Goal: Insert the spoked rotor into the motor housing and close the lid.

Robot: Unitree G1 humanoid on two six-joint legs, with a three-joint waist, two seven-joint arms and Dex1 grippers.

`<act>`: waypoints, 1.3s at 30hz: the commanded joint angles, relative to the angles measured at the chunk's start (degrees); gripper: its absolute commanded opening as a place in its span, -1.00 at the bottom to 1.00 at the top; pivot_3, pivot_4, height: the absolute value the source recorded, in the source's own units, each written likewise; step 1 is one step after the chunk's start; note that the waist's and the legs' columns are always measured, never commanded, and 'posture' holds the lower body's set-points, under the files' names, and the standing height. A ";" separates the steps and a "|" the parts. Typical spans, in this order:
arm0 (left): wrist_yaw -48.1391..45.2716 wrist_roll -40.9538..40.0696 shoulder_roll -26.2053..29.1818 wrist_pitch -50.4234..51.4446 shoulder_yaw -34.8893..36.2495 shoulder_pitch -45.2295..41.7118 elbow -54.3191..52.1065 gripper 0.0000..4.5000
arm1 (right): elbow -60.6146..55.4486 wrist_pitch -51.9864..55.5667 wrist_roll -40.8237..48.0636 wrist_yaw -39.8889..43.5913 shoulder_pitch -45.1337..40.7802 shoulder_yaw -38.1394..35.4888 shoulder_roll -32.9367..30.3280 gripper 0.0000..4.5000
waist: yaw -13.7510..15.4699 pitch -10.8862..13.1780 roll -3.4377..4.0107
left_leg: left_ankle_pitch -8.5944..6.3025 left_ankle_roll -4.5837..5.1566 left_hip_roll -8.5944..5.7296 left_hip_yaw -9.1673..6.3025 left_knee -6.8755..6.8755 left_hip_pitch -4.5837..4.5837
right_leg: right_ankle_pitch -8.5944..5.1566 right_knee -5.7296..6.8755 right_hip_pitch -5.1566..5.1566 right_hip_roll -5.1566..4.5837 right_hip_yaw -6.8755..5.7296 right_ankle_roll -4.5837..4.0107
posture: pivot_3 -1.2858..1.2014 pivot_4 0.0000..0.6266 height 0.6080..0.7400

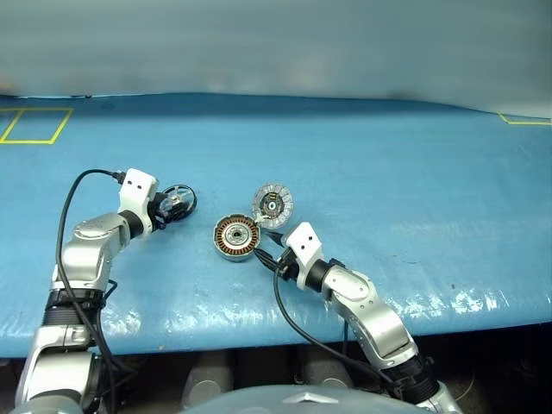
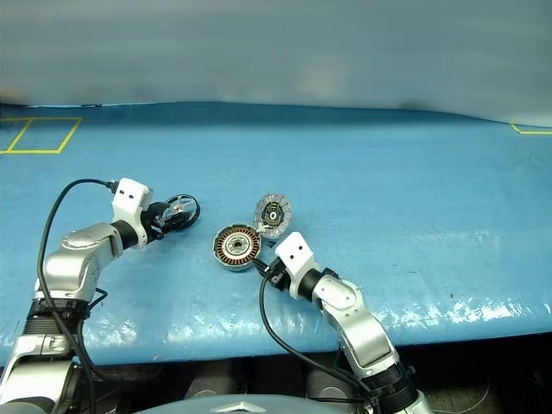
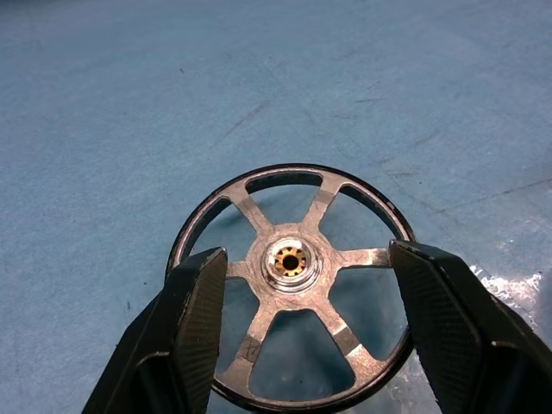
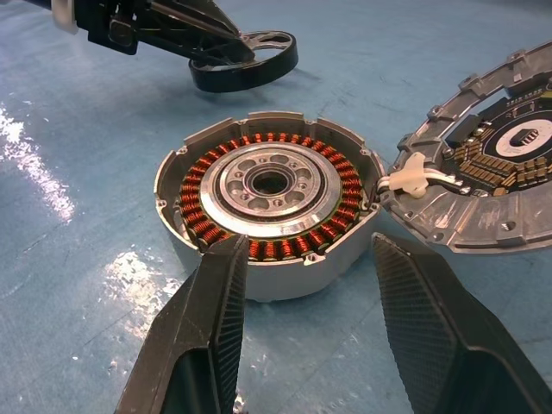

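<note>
Rotor first, at the far left: the spoked rotor (image 1: 177,201) is held tilted over the blue table (image 1: 388,172), and the left gripper (image 3: 302,285) straddles it, one black finger at each side of the rim. Its fingers (image 3: 194,302) stand spread; the pads already press the rim, so I would call it grasped. From the rotor, the motor housing (image 1: 236,237) lies at about four o'clock, near but apart, mouth up, copper windings showing. The lid (image 1: 272,204) stands just beside the housing at about one o'clock from it, joined at the edge and tipped open, segmented face showing. The right gripper (image 4: 302,302) sits at about four o'clock from the housing, pointing at its wall, fingers parted with the cup ahead of the gap and nothing between them. The left arm is plainly the nearer to the rotor; the coming move, by my judgement, is a lift and a short carry toward four o'clock.
</note>
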 commanded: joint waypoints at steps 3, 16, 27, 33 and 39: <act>-0.23 0.58 -0.09 0.23 -0.41 0.98 -0.04 0.44 | -1.34 -0.83 0.04 -0.20 -0.07 0.05 0.41 0.06 | 0.00 0.00 0.00 | 0.00 0.00 0.00 0.00 0.01 0.00 | 0.00 0.00 0.01 0.00 0.00 0.00 | 0.03 -0.52 1.00; 4.61 -0.70 -2.45 2.59 2.84 7.34 -10.37 0.44 | -1.25 -0.50 -0.11 -0.15 0.12 0.11 0.40 0.06 | 0.03 -0.01 0.00 | 0.00 0.00 0.01 -0.01 0.02 0.02 | 0.00 0.02 0.03 -0.03 0.01 0.00 | 0.03 -0.52 1.00; 5.69 -0.49 -3.12 1.97 3.20 6.01 -7.09 0.44 | -1.13 -0.32 -0.26 0.20 0.08 -0.01 0.26 0.06 | 0.16 -0.02 -0.01 | 0.00 0.00 0.00 0.00 0.03 0.02 | 0.00 0.02 0.02 -0.02 0.00 0.00 | 0.03 -0.52 1.00; 2.93 0.57 -1.87 1.39 1.18 2.45 -3.07 0.44 | -1.30 -0.18 -0.32 -0.07 0.17 -0.16 0.32 0.06 | 0.22 -0.02 -0.01 | 0.00 0.00 -0.01 0.00 0.04 0.02 | 0.01 0.02 0.03 -0.01 0.00 0.00 | 0.03 -0.52 1.00; -1.26 2.36 0.74 0.61 -1.76 -1.01 1.41 0.44 | -1.34 -0.23 -0.34 -0.41 0.25 -0.27 0.51 0.06 | 0.26 -0.02 -0.01 | 0.00 0.00 -0.02 0.00 0.04 0.02 | 0.01 0.02 0.03 0.00 0.00 0.00 | 0.03 -0.52 1.00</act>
